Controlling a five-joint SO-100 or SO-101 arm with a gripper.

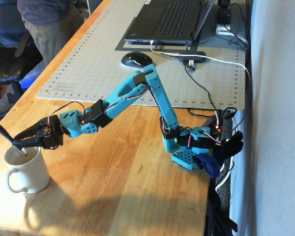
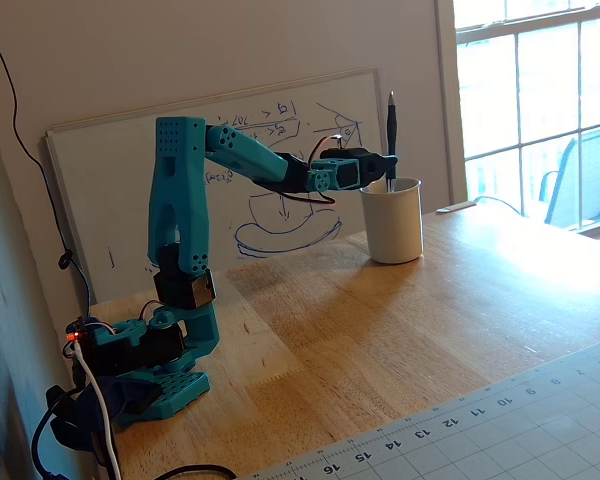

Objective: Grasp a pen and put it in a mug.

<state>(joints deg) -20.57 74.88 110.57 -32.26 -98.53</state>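
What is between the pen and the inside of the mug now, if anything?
Nothing visible. The claw holds the pen nearly upright over the mug, and in both fixed views the pen's lower end is already at or just inside the open rim. The mug's mouth is uncovered.
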